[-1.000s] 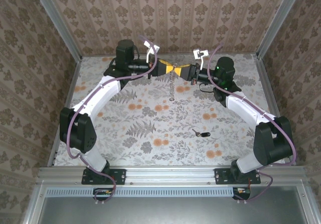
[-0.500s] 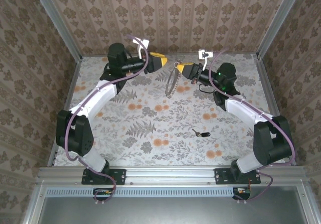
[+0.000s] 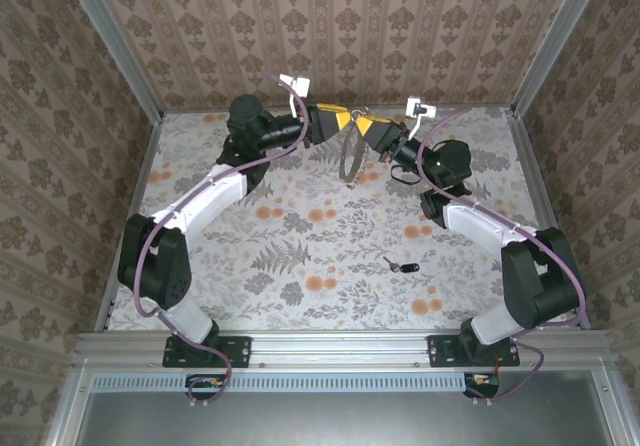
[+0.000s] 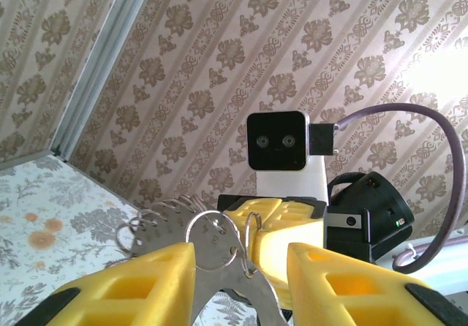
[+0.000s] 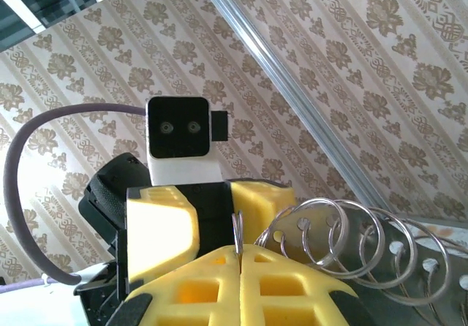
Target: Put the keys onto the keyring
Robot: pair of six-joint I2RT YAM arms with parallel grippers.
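Keyring [image 3: 349, 154], one, hanging pinched in the closed right pincer [image 3: 361, 128], left pincer [image 3: 342, 122] parted around it, one black-headed key [image 3: 402, 265] lying on the floral worktop [image 3: 300, 226], well apart from both.

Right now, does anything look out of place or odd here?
Yes. The key lies alone on the table, far from the keyring, which dangles in the air from the shut right gripper near the back wall.

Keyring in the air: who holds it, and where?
The right gripper is shut on one ring at the top of the keyring; the rest hangs down. The left gripper stands open around it.
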